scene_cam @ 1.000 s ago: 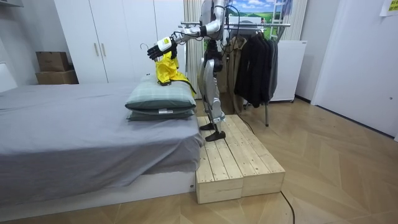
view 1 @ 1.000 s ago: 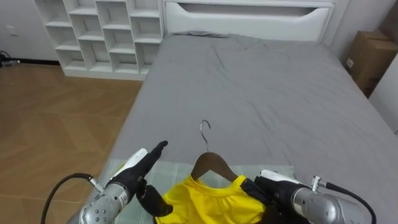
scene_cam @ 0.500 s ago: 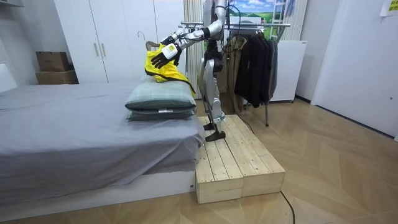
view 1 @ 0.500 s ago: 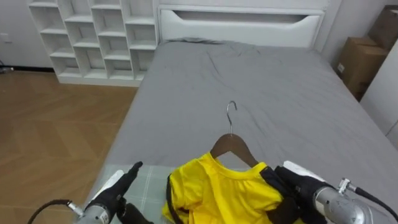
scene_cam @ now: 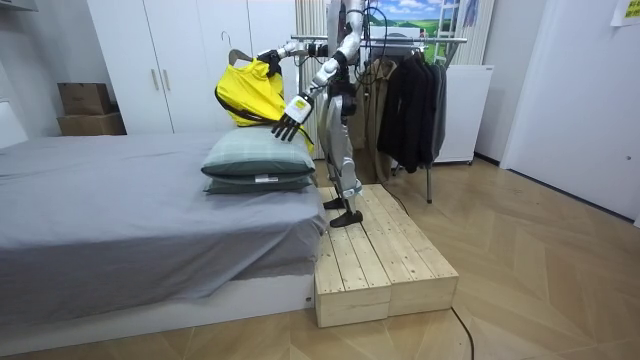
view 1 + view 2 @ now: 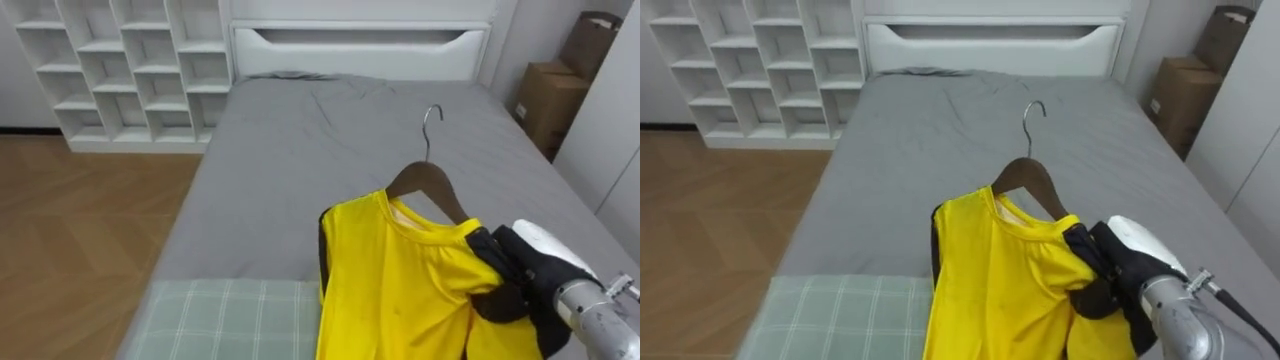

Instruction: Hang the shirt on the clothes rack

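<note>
Yellow shirt (image 6: 400, 290), soft and light, droops from a wooden hanger (image 6: 418, 180) just left of the right hand (image 6: 530, 275), which is clamped on its shoulder. Best hold the stiff hanger. The left hand (image 5: 290, 117) hangs loose, lower down.

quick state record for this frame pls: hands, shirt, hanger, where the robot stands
right hand: shut on yellow shirt at its shoulder
left hand: open, lowered near the pillows, holding nothing
yellow shirt: on wooden hanger, raised above the bed
hook: free
robot: stands on wooden platform beside bed, clothes rack behind
</note>
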You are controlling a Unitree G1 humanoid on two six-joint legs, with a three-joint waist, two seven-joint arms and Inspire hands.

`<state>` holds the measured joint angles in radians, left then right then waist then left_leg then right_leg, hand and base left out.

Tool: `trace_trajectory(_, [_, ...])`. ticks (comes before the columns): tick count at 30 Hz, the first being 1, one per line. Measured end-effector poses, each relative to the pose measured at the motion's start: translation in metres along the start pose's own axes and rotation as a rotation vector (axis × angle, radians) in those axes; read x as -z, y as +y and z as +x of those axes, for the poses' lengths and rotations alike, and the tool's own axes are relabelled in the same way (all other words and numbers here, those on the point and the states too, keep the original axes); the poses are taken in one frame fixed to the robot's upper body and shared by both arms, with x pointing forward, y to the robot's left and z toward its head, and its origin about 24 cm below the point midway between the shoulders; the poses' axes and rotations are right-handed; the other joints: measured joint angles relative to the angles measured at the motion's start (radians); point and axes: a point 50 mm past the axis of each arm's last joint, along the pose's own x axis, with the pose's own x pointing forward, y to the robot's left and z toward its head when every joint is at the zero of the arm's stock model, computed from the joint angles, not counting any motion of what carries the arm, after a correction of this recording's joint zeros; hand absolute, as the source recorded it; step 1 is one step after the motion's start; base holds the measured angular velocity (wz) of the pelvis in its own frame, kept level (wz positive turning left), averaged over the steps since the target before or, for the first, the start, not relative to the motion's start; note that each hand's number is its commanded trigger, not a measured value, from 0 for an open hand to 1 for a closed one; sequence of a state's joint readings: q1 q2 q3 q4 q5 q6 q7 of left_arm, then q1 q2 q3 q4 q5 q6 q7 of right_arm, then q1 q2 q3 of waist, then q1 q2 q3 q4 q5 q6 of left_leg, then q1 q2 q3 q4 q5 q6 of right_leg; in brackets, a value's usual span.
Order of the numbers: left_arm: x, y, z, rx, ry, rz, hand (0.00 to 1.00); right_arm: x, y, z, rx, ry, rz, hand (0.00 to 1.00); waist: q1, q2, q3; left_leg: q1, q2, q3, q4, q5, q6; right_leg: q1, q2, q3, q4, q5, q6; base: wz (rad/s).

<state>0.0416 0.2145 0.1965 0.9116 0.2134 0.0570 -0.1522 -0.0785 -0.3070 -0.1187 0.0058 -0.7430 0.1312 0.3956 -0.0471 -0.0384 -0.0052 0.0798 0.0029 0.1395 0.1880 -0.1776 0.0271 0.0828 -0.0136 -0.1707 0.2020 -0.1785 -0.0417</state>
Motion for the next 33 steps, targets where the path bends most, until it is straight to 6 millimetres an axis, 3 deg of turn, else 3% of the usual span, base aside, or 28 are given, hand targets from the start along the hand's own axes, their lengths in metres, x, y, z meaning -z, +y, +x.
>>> trace_trajectory(5, [0.062,0.004,-0.013,-0.035,0.177,-0.167,0.0,-0.004,-0.02,-0.008,0.099,-0.019,-0.035,1.0,-0.001,-0.006,-0.0005,0.005,0.0,0.001,-0.006,-0.002,0.003,0.002,0.001,0.003,-0.003,0.0,0.001,0.0])
trace_trajectory(11, [0.128,0.0,-0.043,-0.048,0.399,-0.188,0.0,0.008,-0.029,-0.019,0.182,0.026,-0.044,1.0,0.01,-0.013,0.005,-0.001,-0.001,-0.005,-0.008,-0.006,0.005,0.003,0.002,-0.002,-0.016,0.0,0.001,0.03])
trace_trajectory(14, [0.145,-0.004,-0.052,-0.037,0.486,-0.192,0.0,0.008,-0.028,-0.021,0.179,0.025,-0.043,1.0,0.023,-0.014,0.0055,-0.005,-0.001,-0.005,-0.008,-0.007,0.005,0.001,0.002,-0.003,-0.017,-0.001,0.002,0.0])
trace_trajectory(20, [0.154,-0.007,-0.058,-0.025,0.539,-0.176,0.0,0.007,-0.028,-0.021,0.178,0.014,-0.013,1.0,0.029,-0.015,0.0058,-0.008,-0.002,-0.004,-0.01,-0.008,0.005,-0.002,0.001,-0.001,-0.018,-0.001,0.003,0.0])
trace_trajectory(25, [0.149,-0.008,-0.054,-0.014,0.53,-0.158,0.0,0.002,-0.031,-0.028,0.195,-0.023,0.003,1.0,0.026,-0.018,0.0044,-0.006,-0.003,-0.002,-0.021,-0.008,0.006,-0.002,0.002,0.002,-0.018,-0.003,0.005,-0.02])
trace_trajectory(33, [0.144,-0.012,-0.05,0.02,0.522,-0.079,0.0,-0.008,-0.037,-0.037,0.233,-0.062,-0.028,1.0,-0.002,-0.039,0.0019,-0.005,-0.002,0.026,-0.02,-0.008,0.006,-0.016,0.0,0.021,-0.015,-0.003,0.006,-0.07])
